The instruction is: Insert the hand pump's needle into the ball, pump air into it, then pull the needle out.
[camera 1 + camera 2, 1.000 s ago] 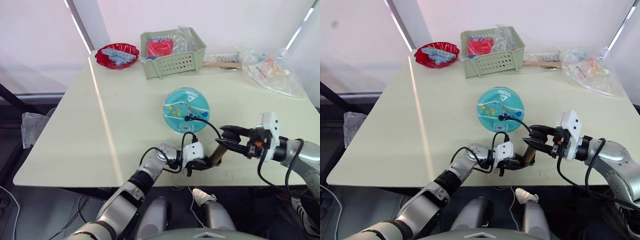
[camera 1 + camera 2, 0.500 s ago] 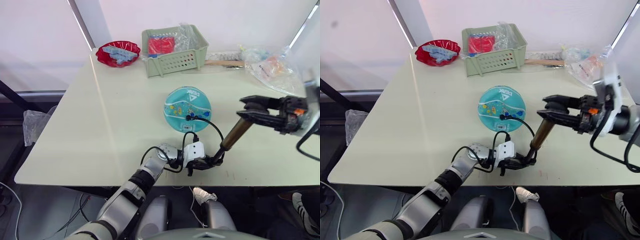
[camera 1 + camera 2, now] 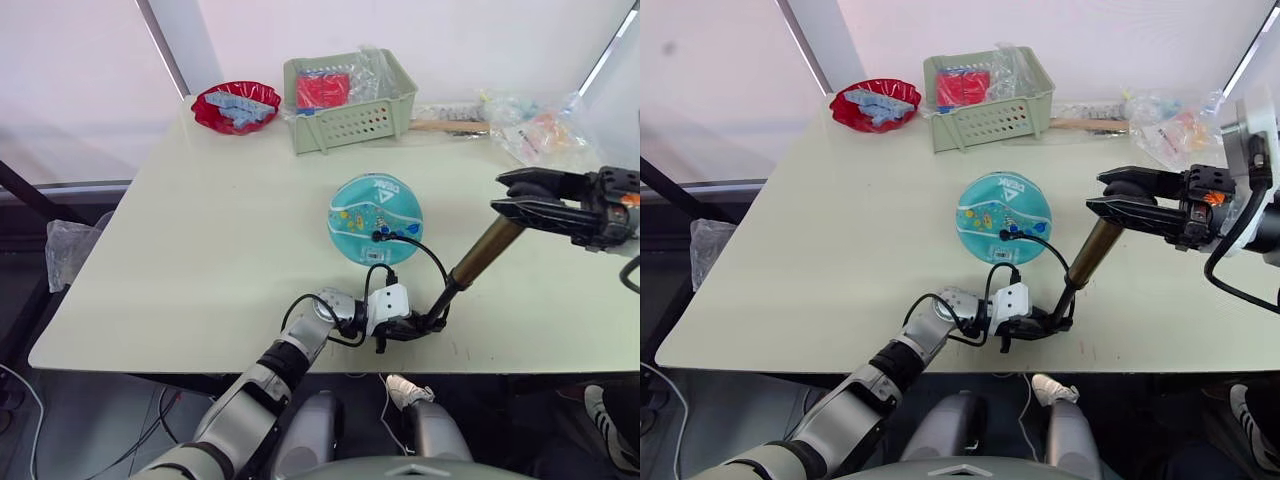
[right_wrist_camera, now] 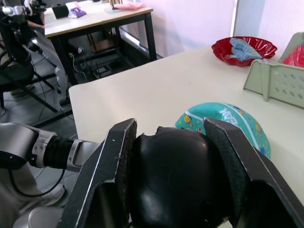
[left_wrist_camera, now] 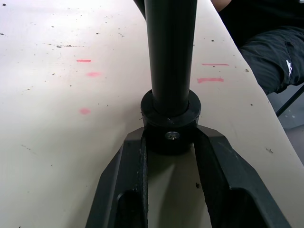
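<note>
Hand pump (image 3: 480,256) near table (image 3: 250,250) edge

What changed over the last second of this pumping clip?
The right gripper, shut on the pump's handle, pulled up and to the right, drawing the hand pump out to full stroke. The left gripper kept its base clamped at the table edge; needle and ball stayed put.

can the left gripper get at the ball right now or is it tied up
Probably not: the left gripper is shut on the hand pump base at the near table edge, and the ball lies farther in; it would have to let go.
</note>
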Available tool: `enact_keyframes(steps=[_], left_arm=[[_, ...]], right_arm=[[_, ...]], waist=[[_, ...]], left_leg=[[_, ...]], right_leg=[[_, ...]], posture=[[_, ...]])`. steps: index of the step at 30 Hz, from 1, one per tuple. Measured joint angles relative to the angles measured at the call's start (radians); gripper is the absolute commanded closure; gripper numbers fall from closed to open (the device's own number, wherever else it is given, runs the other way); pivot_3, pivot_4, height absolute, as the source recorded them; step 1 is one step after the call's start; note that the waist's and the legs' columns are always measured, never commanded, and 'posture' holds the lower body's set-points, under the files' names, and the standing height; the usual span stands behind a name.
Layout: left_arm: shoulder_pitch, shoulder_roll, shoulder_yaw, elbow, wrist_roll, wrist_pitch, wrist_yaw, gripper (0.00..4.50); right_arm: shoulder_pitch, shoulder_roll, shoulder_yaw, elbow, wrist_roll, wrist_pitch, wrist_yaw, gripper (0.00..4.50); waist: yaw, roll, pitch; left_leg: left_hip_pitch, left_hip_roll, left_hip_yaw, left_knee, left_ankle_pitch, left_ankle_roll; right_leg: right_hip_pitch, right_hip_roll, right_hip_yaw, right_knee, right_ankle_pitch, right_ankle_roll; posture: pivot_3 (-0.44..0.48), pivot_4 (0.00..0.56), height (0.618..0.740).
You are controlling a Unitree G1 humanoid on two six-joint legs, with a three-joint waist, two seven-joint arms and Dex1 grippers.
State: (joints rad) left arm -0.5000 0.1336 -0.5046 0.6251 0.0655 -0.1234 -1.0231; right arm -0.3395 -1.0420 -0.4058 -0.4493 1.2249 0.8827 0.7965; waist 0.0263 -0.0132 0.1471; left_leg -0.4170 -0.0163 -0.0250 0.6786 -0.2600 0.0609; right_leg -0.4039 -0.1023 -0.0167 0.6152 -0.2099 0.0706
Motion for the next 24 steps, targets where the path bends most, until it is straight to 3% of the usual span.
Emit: enact_keyframes(steps=[6,20,24], left_arm=[[0.006,0.002,-0.002,-0.005,0.002,0.0,0.006,3.49],[0.017,0.007,-0.016,-0.01,0.013,0.0,0.02,3.49],[0.022,0.011,-0.016,-0.016,0.013,0.0,0.024,3.49]], right_arm=[[0.056,0.053,0.03,-0.028,-0.059,-0.049,0.012,2.67],[0.292,0.23,0.345,-0.028,-0.492,-0.366,0.061,2.67],[0.311,0.246,0.359,-0.028,-0.53,-0.41,0.071,2.67]], waist=[[-0.001,-0.001,-0.002],[-0.002,-0.003,-0.02],[-0.003,-0.003,-0.021]], left_leg=[[0.001,0.0,0.0,-0.001,0.0,0.0],[0.002,0.0,0.0,-0.008,0.0,0.0],[0.003,0.0,0.0,-0.008,0.0,0.0]], right_leg=[[0.0,0.0,0.0,-0.001,0.0,0.0],[0.001,0.001,-0.002,-0.007,0.0,0.0],[0.002,0.001,-0.003,-0.007,0.0,0.0]], posture=[[0.0,0.15,0.737],[0.0,0.15,0.737],[0.0,0.15,0.737]])
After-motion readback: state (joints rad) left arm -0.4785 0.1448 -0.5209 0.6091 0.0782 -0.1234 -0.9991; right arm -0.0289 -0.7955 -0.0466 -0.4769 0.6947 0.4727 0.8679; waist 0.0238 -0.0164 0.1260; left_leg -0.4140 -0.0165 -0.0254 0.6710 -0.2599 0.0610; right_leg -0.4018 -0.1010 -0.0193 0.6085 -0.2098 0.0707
